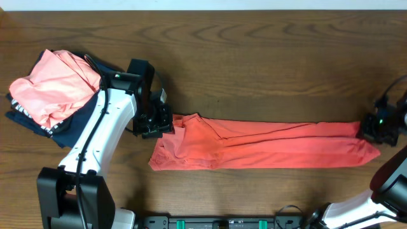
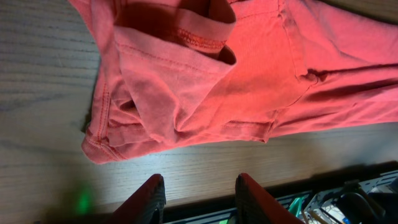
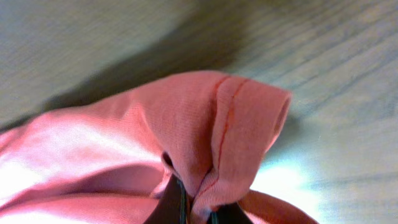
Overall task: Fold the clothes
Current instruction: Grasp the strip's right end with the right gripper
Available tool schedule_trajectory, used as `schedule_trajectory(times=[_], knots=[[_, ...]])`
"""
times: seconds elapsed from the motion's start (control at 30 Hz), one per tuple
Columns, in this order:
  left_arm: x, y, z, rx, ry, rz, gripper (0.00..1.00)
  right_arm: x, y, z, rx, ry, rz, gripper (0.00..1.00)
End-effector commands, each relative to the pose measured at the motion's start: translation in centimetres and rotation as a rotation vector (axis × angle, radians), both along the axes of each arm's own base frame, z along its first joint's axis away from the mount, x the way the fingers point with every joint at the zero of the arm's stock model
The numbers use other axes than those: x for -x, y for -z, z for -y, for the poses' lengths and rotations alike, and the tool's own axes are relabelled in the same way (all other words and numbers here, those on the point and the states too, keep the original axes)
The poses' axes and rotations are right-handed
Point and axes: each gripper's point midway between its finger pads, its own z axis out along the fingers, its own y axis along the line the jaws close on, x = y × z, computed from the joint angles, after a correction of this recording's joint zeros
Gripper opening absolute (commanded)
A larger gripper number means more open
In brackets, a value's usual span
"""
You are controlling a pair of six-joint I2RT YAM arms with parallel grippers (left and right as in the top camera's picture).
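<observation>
The clothes, a coral-red T-shirt, lie pulled out in a long band across the wooden table, with no print showing. My left gripper hovers at the shirt's bunched left end. In the left wrist view its black fingers stand apart over bare wood, open and empty, and the shirt's folded sleeve and hem lie just ahead of them. My right gripper sits at the shirt's far right end. In the right wrist view it is shut on a pinched fold of the stitched hem.
A paler salmon-pink garment lies folded on a dark navy one at the back left, beside the left arm. The table's front edge with a black rail runs close below the shirt; cables and hardware lie beyond it.
</observation>
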Motion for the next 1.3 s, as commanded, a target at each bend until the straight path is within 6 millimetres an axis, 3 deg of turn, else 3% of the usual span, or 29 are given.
schedule_trajectory(times=[0.0,0.13,0.3,0.73,0.8,0.83,0.9,0.93,0.97,1.07,1.2,1.27], knots=[[0.2,0.3,-0.2,-0.008,0.011,-0.007,0.39,-2.2,-3.9,-2.4,-0.006,-0.016,0.064,0.01],[0.2,0.3,-0.2,-0.009,0.011,-0.007,0.39,-1.4,-5.0,-6.7,-0.039,-0.107,0.004,0.01],[0.3,0.3,-0.2,-0.009,0.011,-0.007,0.39,-0.6,-5.1,-12.4,-0.078,-0.196,-0.096,0.01],[0.3,0.3,-0.2,-0.009,0.011,-0.007,0.39,-1.1,-4.5,-25.9,-0.048,-0.369,-0.099,0.05],[0.3,0.3,-0.2,-0.009,0.011,-0.007,0.39,-1.3,-4.5,-27.8,-0.054,-0.418,-0.070,0.15],[0.3,0.3,-0.2,-0.009,0.011,-0.008,0.39,-1.3,-4.5,-28.7,-0.053,-0.445,-0.056,0.26],[0.3,0.3,-0.2,-0.009,0.011,-0.008,0.39,-1.3,-4.5,-30.1,-0.054,-0.489,-0.036,0.62],[0.3,0.3,-0.2,-0.009,0.011,-0.008,0.39,-1.2,-4.5,-30.7,-0.055,-0.509,-0.027,0.77],[0.3,0.3,-0.2,-0.009,0.011,-0.008,0.39,-1.2,-4.5,-31.3,-0.054,-0.528,-0.020,0.83],[0.3,0.3,-0.2,-0.009,0.011,-0.008,0.39,-1.1,-4.5,-31.8,-0.038,-0.577,-0.009,0.85],[0.2,0.4,-0.7,-0.035,0.012,-0.004,0.40,-1.4,-4.3,-29.6,0.057,-0.551,-0.020,0.86],[0.0,0.8,-1.7,-0.099,0.016,0.010,0.53,-1.6,-4.3,-27.5,0.132,-0.503,-0.039,0.88]])
